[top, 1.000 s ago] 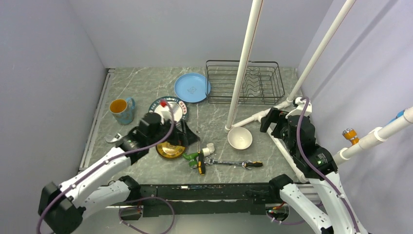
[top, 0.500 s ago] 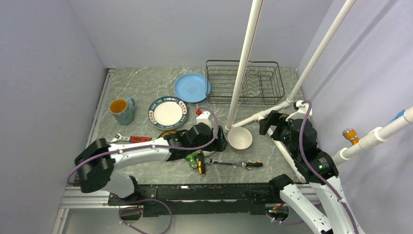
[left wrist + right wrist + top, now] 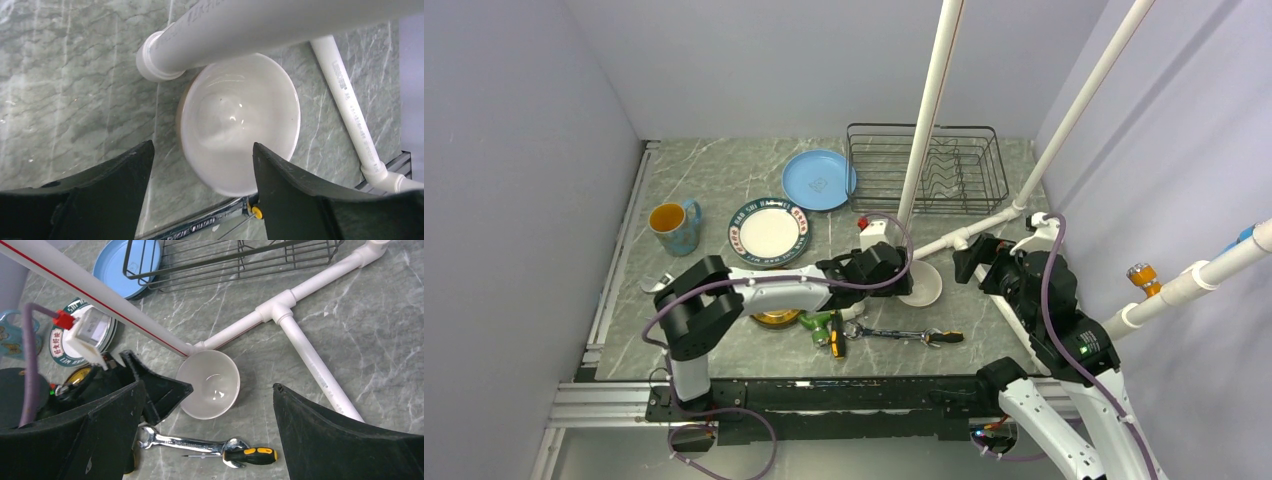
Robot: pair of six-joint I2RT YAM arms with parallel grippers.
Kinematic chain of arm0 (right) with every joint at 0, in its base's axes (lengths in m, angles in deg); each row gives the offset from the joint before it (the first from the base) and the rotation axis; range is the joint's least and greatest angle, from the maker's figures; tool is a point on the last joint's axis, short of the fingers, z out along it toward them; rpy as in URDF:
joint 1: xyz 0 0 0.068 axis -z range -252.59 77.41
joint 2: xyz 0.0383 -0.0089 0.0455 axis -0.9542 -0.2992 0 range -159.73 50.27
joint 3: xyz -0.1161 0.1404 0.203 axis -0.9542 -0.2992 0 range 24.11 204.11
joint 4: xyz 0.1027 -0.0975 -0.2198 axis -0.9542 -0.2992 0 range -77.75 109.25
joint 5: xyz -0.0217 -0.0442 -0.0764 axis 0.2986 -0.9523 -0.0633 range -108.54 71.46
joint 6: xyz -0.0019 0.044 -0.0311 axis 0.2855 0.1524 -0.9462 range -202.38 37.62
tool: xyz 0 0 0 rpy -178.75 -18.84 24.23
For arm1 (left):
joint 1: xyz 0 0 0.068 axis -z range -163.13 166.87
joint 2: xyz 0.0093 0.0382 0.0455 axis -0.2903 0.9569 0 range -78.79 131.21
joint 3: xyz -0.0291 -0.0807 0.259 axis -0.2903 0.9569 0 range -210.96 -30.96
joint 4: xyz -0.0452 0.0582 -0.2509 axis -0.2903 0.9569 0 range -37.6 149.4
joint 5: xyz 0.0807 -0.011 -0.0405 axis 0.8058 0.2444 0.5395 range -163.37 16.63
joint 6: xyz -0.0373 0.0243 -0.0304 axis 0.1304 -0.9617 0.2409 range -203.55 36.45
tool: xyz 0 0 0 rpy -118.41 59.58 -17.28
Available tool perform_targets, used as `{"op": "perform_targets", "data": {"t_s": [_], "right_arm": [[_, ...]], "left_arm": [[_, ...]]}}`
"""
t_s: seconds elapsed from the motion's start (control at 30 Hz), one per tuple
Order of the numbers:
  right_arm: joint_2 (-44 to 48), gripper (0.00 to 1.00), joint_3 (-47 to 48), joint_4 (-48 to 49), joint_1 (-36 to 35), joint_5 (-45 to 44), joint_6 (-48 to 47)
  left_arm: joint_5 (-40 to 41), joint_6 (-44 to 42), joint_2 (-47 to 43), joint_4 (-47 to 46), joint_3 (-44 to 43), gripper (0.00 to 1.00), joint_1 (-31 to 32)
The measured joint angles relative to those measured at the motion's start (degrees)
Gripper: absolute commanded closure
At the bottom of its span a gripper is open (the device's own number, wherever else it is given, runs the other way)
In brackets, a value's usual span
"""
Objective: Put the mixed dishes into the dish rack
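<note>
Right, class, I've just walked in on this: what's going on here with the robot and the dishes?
The left gripper hangs open over the whitish bowl, which sits on the table by the foot of the white pipe, not yet gripped. The right gripper hovers open nearby, holding nothing. The dish rack has no dishes in it; the light-blue plate, patterned plate and teal mug lie on the table.

A silver wrench [image 3: 892, 334] and a yellow-and-black screwdriver [image 3: 946, 337] lie together near the front edge of the grey marbled table [image 3: 714, 180]. A white pipe frame [image 3: 927, 120] stands behind them.
</note>
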Motion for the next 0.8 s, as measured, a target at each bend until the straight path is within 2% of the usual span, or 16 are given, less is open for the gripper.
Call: {"op": "perform_targets", "data": {"t_s": [0.3,0.4,0.63,0.8], "right_arm": [[0.68,0.00,-0.17,0.02,0.00,1.05,0.00],[0.68,0.00,-0.20,0.04,0.00,1.25,0.00],[0.68,0.00,-0.20,0.02,0.00,1.49,0.68],[0.68,0.00,-0.20,0.00,0.00,1.62,1.68]], "left_arm": [[0.04,0.63,6.14,1.79,-3.54,0.44,-0.31],[0.13,0.76,7.45,2.97,-3.89,0.55,-0.35],[-0.33,0.94,9.01,4.04,-5.75,0.98,-0.90],[-1.33,-0.37,9.01,5.66,-6.51,1.00,-1.36]]}}
